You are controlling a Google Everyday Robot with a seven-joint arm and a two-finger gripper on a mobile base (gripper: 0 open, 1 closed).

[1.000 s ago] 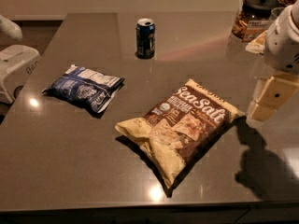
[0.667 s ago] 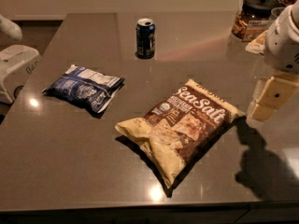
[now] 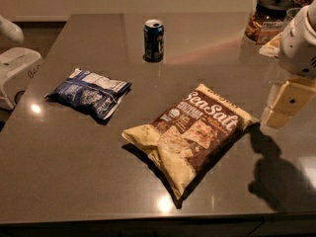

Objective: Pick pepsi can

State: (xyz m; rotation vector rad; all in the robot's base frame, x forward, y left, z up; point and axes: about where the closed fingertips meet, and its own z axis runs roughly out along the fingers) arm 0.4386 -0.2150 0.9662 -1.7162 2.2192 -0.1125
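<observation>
The pepsi can (image 3: 154,40) stands upright on the dark table (image 3: 74,157), toward the far middle. It is dark blue with a silver top rim. My gripper (image 3: 286,102) hangs at the right edge of the view, above the table's right side, well to the right of the can and nearer the camera. It holds nothing that I can see. The white arm body sits just above it.
A blue-and-white snack bag (image 3: 90,93) lies left of centre. A large brown and cream chip bag (image 3: 195,130) lies in the middle, between the gripper and the near edge. A black-lidded glass jar (image 3: 269,18) stands at the far right. A white object (image 3: 15,70) sits off the table's left side.
</observation>
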